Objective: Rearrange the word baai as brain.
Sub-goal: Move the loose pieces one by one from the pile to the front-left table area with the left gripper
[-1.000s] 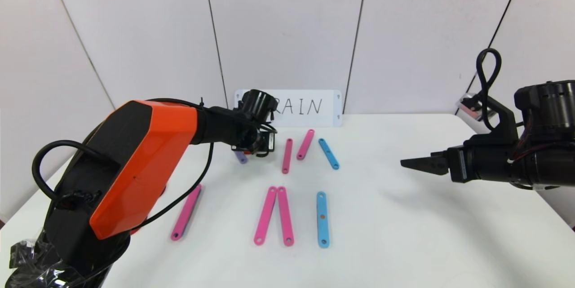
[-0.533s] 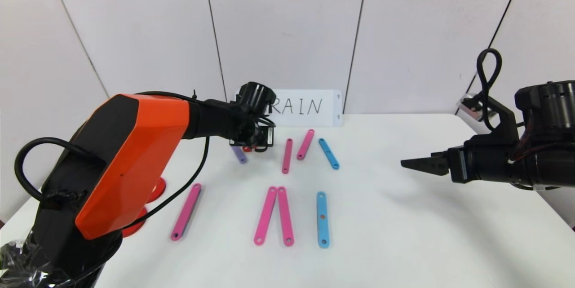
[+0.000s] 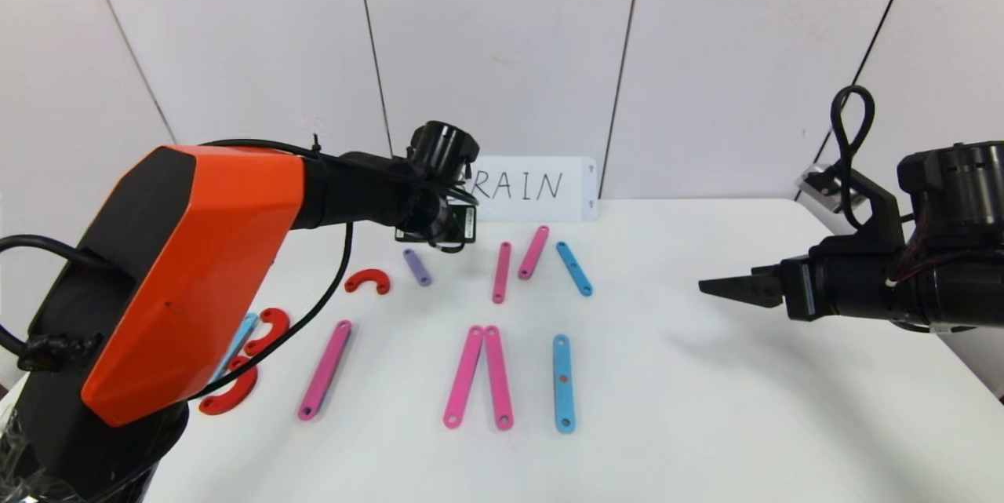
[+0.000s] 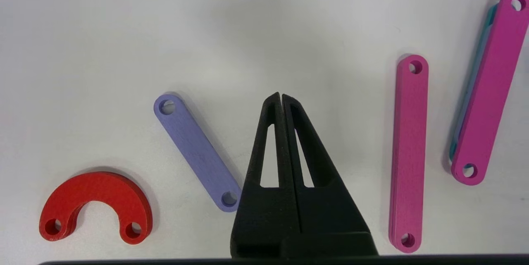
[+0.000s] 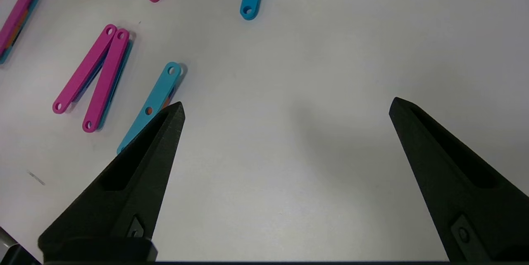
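The white card (image 3: 537,187) reads "RAIN" past the closed, empty left gripper (image 4: 282,96) at upper middle, the letter strips (image 3: 486,376) lie mid-table (image 3: 706,409), and the open right gripper (image 5: 285,108) hangs over bare table at right.

The table (image 3: 706,424) is looking smooth and white, with a soft shine. The strips are looking like flat matt plastic: the purple strip (image 4: 196,152) is showing fine lines across its top, and so is the pink strip (image 4: 409,149). The red arc (image 4: 97,206) is looking matt and a bit grainy. The left gripper (image 4: 281,96) is looking like dull black plastic. The left arm's orange shell (image 3: 188,267) is looking smooth.
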You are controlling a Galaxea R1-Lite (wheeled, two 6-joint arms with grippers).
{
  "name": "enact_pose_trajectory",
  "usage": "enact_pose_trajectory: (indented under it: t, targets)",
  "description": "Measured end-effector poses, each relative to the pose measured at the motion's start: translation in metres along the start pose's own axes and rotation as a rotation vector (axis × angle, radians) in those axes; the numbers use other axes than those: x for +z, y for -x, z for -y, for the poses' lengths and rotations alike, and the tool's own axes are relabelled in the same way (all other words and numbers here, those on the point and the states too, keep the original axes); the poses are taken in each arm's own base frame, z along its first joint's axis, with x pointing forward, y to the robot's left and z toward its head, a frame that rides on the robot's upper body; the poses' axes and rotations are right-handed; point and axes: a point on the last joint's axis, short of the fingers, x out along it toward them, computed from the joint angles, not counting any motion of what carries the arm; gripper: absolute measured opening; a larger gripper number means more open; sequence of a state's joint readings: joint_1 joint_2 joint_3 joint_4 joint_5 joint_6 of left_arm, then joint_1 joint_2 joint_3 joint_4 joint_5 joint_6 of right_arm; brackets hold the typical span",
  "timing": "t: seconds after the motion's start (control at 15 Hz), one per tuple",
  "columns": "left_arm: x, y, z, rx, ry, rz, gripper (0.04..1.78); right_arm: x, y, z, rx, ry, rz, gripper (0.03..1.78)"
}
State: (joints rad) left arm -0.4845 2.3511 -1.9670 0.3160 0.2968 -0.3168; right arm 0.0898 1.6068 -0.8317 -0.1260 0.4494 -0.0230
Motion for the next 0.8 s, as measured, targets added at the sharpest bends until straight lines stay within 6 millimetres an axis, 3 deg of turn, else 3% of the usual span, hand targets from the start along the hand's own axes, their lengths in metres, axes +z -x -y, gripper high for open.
enact_pose_trajectory:
  t: [0.53,0.67,0.8]
  targets:
    - [-0.0025,0.0038,-0.0022,0.017,-0.006,-0.039,0.05,-0.0002,-0.0004,0.0001,0.001,0.000,-0.001,1.73]
    - [-0.0009,0.0066,-0.0026,0.016,0.001,-0.035,0.13,-0.0004,-0.0007,0.0002,0.000,-0.001,-0.003,1.73]
    - [-0.0001,0.0080,-0.0037,0.018,0.002,-0.033,0.33,-0.0004,-0.0009,0.0003,0.001,-0.001,-0.003,1.73]
